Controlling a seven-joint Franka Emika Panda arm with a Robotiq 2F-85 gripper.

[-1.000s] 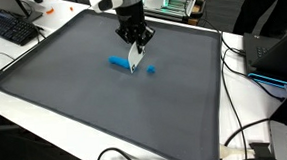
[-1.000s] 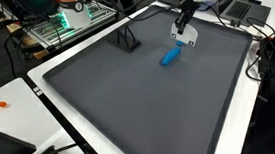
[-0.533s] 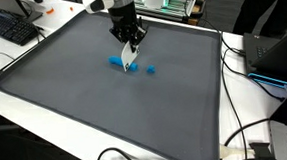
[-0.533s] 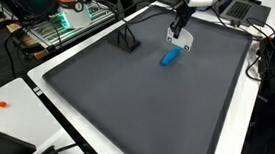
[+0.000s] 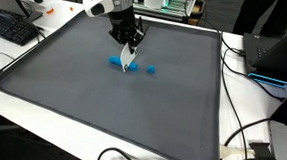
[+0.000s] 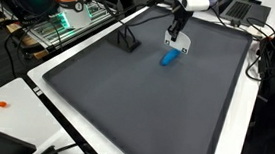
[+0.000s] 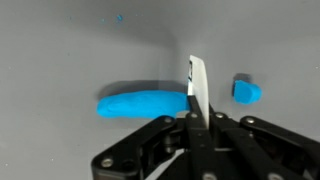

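My gripper [image 5: 129,51] is shut on a thin white blade [image 5: 131,60] that points down at the grey mat [image 5: 95,103]. In the wrist view the blade [image 7: 197,88] stands upright between my fingers [image 7: 197,125]. Its edge is at the right end of a long blue roll [image 7: 140,103]. A small blue piece [image 7: 246,91] lies apart on the other side of the blade. In both exterior views the roll [image 5: 114,62] [image 6: 168,58] lies just beside the gripper [image 6: 174,35], and in the first the small piece [image 5: 151,69] is a little further off. Whether the blade touches the roll cannot be told.
The mat [image 6: 125,106] has a dark grey rim. A black stand [image 6: 129,41] sits on it near the gripper. A keyboard [image 5: 10,28], cables [image 5: 242,134] and a laptop [image 5: 282,51] lie around the edges. A small orange item [image 6: 3,103] lies off the mat.
My gripper has shifted with the blade a little along the mat, from over the gap between the pieces towards the end of the blue roll. The roll and the small piece have not moved.
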